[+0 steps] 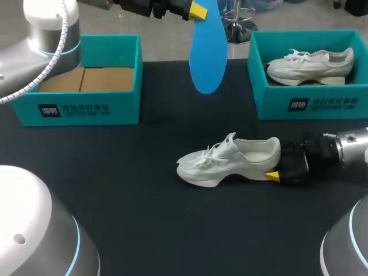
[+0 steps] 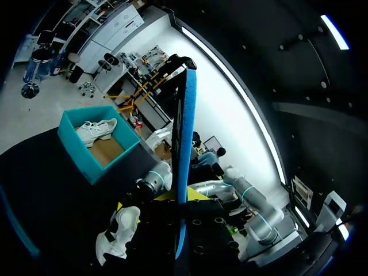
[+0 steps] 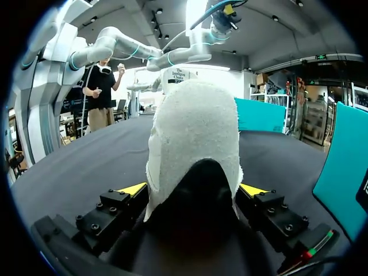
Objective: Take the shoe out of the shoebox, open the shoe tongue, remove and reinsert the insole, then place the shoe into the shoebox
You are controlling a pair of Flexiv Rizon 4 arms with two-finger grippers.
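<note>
Black table (image 1: 144, 230) nearest, dark cloth. Far left: teal shoebox (image 1: 86, 109), cardboard floor. Far centre, aloft: left gripper (image 1: 194, 10) pinching hanging blue insole (image 1: 208, 54). Centre: white shoe (image 1: 224, 161) upright on table, toe left, right gripper (image 3: 192, 190) clamped on heel. Far right: second shoebox (image 1: 310, 106) holding spare shoe (image 1: 310, 63).

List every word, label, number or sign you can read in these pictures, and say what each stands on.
Nothing can be read with certainty.
On the left shoebox, front wall: a white logo and a line of white characters, too blurred to read.
On the right shoebox, front wall: the same kind of white print, too small to read.
On the shoe on the table, tongue: small dark print, too small to read.
On the blue insole: no print visible.
</note>
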